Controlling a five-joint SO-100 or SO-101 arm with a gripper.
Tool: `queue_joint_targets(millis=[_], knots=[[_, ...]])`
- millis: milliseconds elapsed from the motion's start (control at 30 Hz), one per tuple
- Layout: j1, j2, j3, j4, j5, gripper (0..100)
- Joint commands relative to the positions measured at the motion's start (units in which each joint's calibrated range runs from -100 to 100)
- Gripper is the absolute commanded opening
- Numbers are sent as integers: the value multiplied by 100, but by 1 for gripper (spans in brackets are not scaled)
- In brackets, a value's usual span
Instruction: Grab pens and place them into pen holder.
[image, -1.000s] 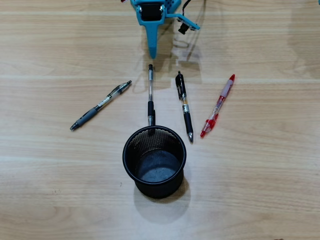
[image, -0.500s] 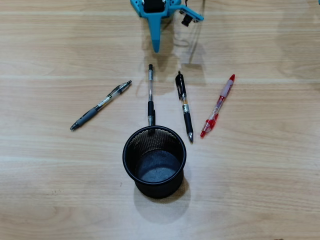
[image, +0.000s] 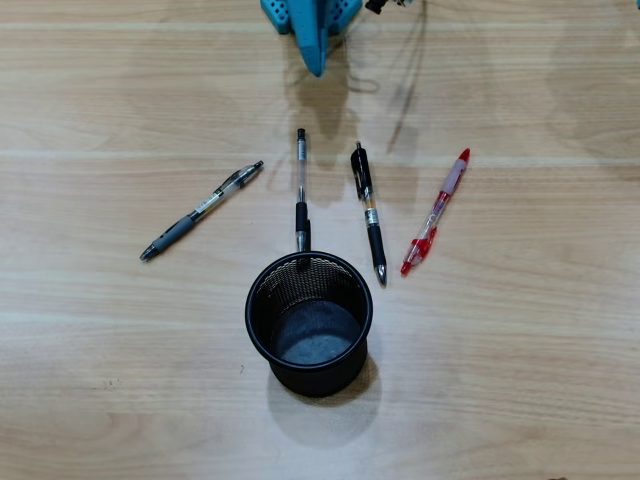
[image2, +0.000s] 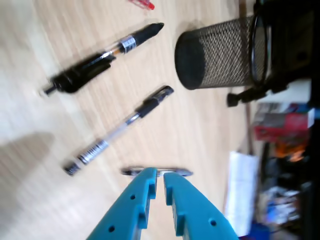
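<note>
Black-sleeved pen (image: 300, 190) points at holder (image: 309, 322)

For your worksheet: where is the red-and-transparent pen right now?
In the overhead view, the red-and-transparent pen lies farthest right on the table, beside the black pen, up-right of the pen holder.

Overhead view straight down, wrist view low and tilted, both showing pen holder (image: 309, 323)

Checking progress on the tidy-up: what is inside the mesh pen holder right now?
In the overhead view the pen holder shows only its bare grey bottom; no pen inside. All four pens lie on the table. Nothing hides the interior.
</note>
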Motion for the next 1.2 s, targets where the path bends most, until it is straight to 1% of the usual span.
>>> queue_joint_targets(millis=[0, 67, 133, 200, 267, 367, 700, 800, 1000, 1167], knots=[[223, 308, -247, -58, -1316, 2], [259, 501, -274, 2, -2119, 2], [259, 652, -220, 10, -2708, 2], [259, 770, -202, 62, -3114, 2], [268, 803, -265, 277, -3328, 2], [341, 778, -274, 536, -3475, 2], [549, 1030, -491, 561, -3937, 2], [604, 1971, -1085, 561, -4039, 2], [640, 4617, -2735, 527, -4044, 2], [667, 6003, -3735, 484, -4059, 2]])
